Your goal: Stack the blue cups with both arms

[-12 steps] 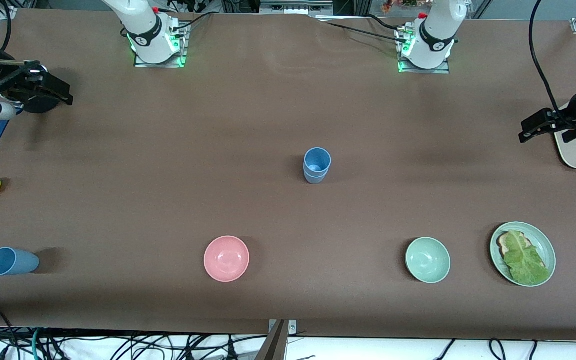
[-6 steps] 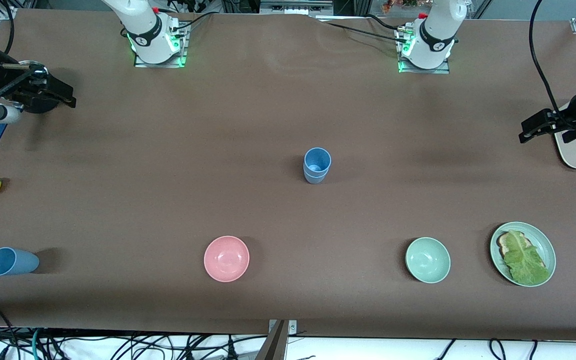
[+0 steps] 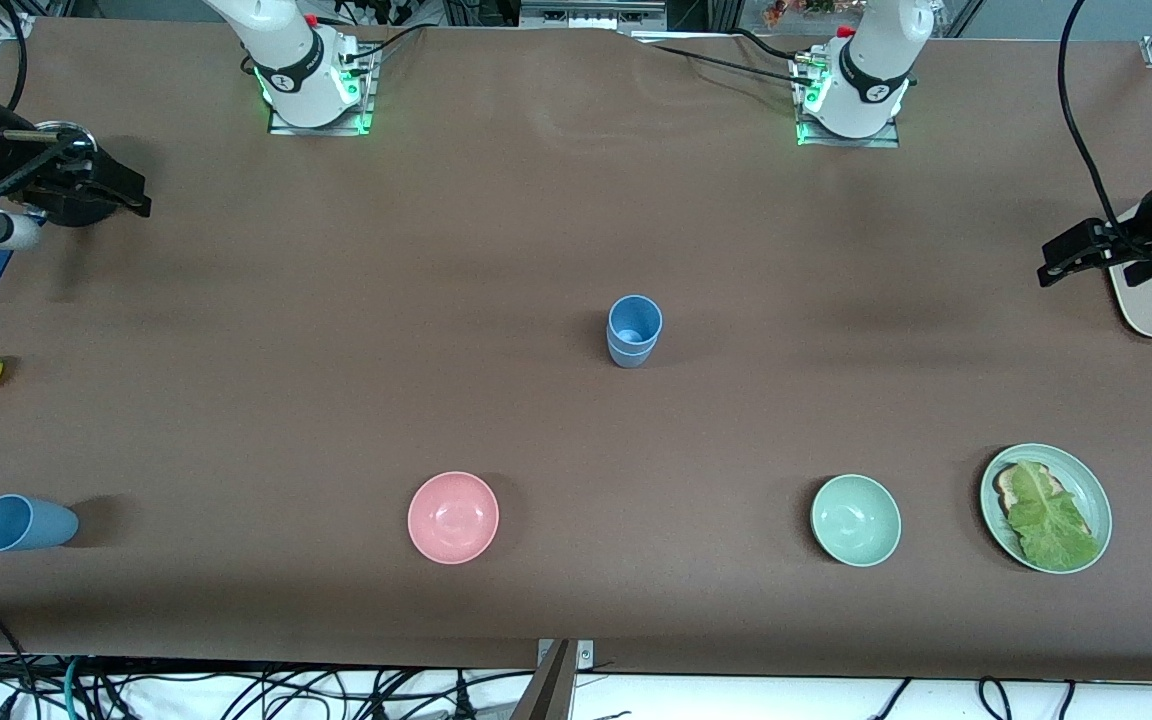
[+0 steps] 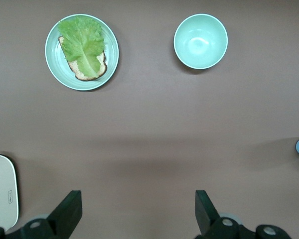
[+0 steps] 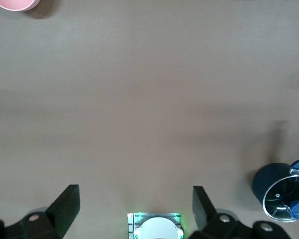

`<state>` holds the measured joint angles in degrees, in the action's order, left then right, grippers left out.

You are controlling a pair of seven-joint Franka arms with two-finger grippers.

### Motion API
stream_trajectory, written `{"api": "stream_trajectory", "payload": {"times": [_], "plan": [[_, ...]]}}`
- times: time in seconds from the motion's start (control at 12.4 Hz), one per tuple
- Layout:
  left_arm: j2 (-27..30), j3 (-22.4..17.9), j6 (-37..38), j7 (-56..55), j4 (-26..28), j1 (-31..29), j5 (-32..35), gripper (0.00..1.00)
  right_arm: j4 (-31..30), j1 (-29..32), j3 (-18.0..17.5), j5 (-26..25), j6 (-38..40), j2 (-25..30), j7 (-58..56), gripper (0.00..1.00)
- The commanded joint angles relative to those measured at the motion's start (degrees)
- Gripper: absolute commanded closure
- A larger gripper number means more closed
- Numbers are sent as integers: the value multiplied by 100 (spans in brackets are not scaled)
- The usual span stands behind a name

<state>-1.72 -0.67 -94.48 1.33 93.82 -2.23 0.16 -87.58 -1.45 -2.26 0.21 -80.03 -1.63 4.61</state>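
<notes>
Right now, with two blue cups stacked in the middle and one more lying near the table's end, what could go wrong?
1. The lone blue cup lies on its side, so it could roll away when the right gripper, open and empty over that end, closes on it.
2. The stacked cups look tall and narrow; a misaligned third cup might tip them.
3. The left gripper waits open at its end of the table, away from the stack, so nothing steadies it.

Matte, seemingly plastic blue cups (image 3: 633, 330)
</notes>
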Motion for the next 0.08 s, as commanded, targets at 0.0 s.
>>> {"api": "stream_trajectory", "payload": {"times": [0.0], "plan": [[-65,6,26,87,-145,-32,-104,0,180,75,-29,75,84,-57,-109,0]]}}
